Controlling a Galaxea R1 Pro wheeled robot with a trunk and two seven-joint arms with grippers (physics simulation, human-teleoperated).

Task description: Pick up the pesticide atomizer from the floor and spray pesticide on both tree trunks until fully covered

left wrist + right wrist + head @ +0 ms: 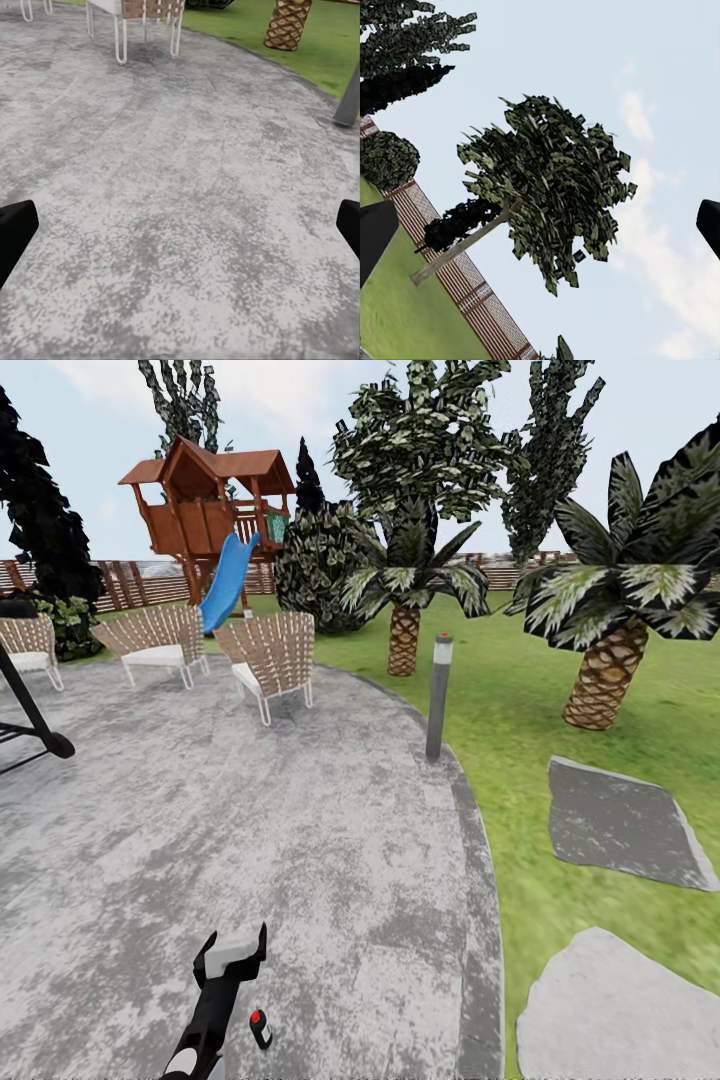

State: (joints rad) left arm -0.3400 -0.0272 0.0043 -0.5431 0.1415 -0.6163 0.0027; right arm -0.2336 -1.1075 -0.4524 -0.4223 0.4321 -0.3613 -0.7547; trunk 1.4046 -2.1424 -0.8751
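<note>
Pickup step: the pesticide atomizer lies on paving beside the left tool, whose fingers are apart; next, lower and grasp it.

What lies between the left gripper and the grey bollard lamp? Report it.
Bare grey paving, nothing else, from left gripper to bollard lamp; head view shows it.

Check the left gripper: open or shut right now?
Open. In the left wrist view, the left gripper has its black fingertips at opposite edges, bare grey paving between.
</note>
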